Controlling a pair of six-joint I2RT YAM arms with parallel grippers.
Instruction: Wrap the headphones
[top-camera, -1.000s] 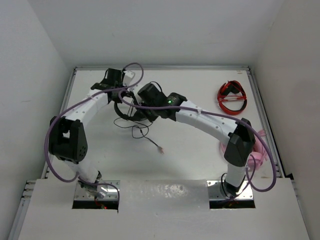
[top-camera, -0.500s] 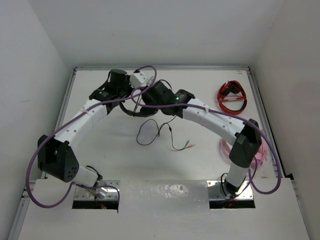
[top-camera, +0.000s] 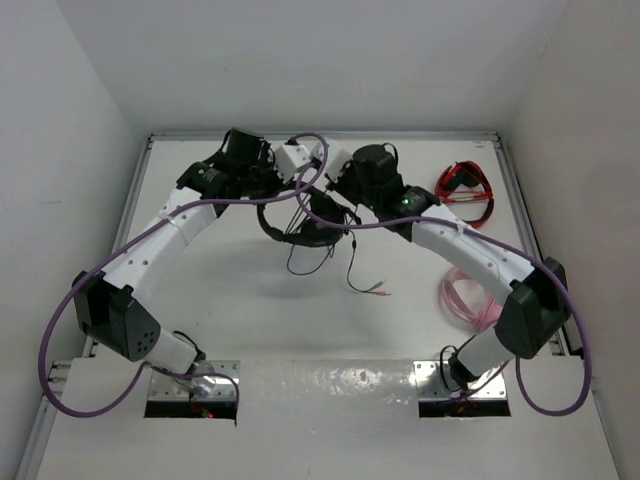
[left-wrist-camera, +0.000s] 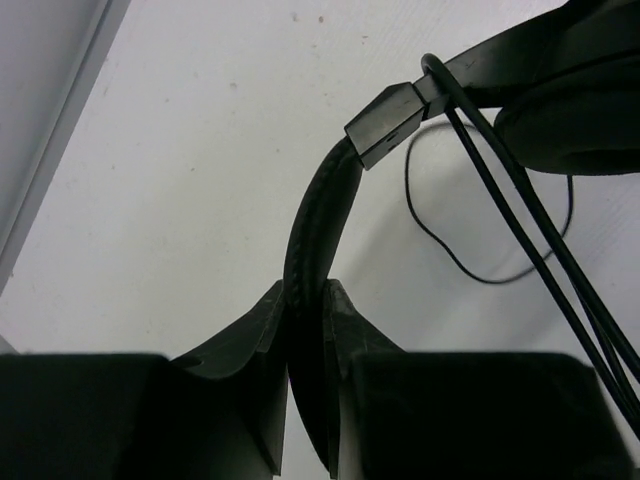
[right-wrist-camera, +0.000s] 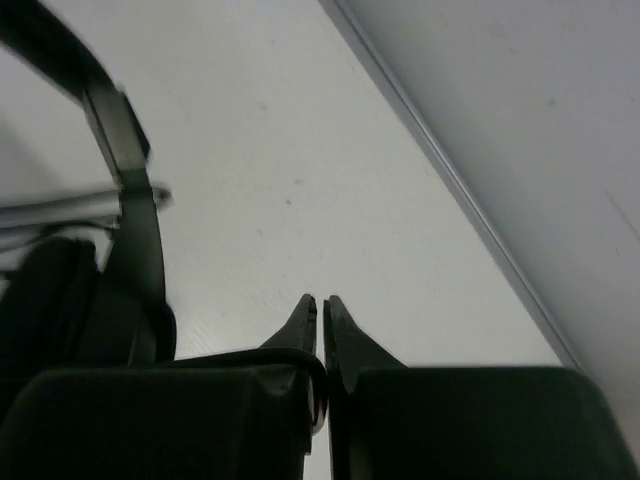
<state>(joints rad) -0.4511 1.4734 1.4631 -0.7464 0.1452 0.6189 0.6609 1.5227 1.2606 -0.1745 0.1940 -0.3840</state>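
White-and-black arms trail looping purple cables.

From above, the left arm and right arm cover the far side of the headphones, and the right arm hides part of the pink headphones. The left wrist view's right edge crops an earcup; the right wrist view shows the headband blurred.

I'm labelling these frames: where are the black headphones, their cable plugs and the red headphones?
black headphones (left-wrist-camera: 318, 215): left wrist view, on the padded headband.
cable plugs (top-camera: 380, 290): top external view, on the pinkish plug ends.
red headphones (top-camera: 466, 199): top external view, on the red band.
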